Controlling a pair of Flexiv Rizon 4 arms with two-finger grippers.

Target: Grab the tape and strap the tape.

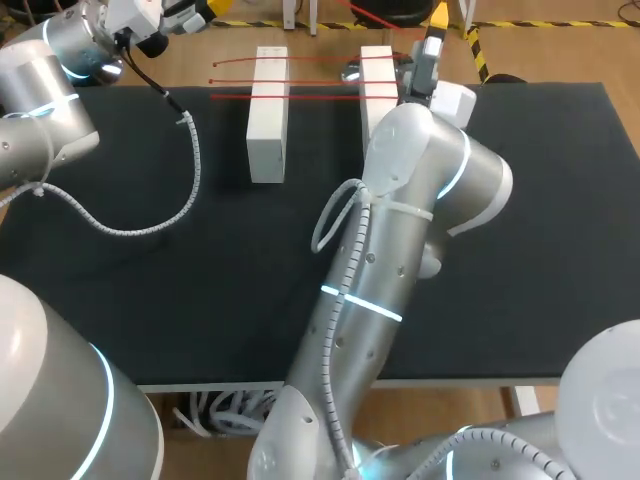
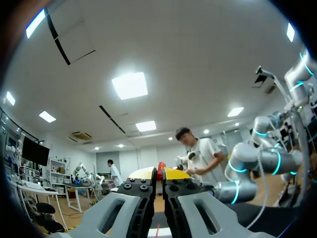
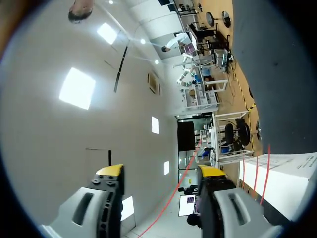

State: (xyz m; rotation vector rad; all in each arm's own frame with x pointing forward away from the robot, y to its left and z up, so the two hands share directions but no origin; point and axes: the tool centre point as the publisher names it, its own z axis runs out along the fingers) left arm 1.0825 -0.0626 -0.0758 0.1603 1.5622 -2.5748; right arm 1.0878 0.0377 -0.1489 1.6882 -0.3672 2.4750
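Observation:
Three strands of red tape [image 1: 300, 80] run across two white blocks [image 1: 268, 110], and the right block [image 3: 285, 176] shows beside my right gripper in its wrist view. Another red strand [image 1: 385, 20] leads to my right gripper [image 1: 437, 18] at the table's far edge, behind the right block. In the right wrist view that gripper [image 3: 161, 171] is open. The thin red strand [image 3: 173, 196] passes between its fingers, close to one of them. My left gripper [image 2: 159, 173] is shut and raised at the far left [image 1: 205, 12]. A bit of red shows at its tips; I cannot tell what it is.
The black table [image 1: 550, 230] carries only the two blocks at the back middle. My right arm [image 1: 400, 230] lies across the middle of the table. A white ribbed cable [image 1: 190, 170] from my left arm hangs over the left part.

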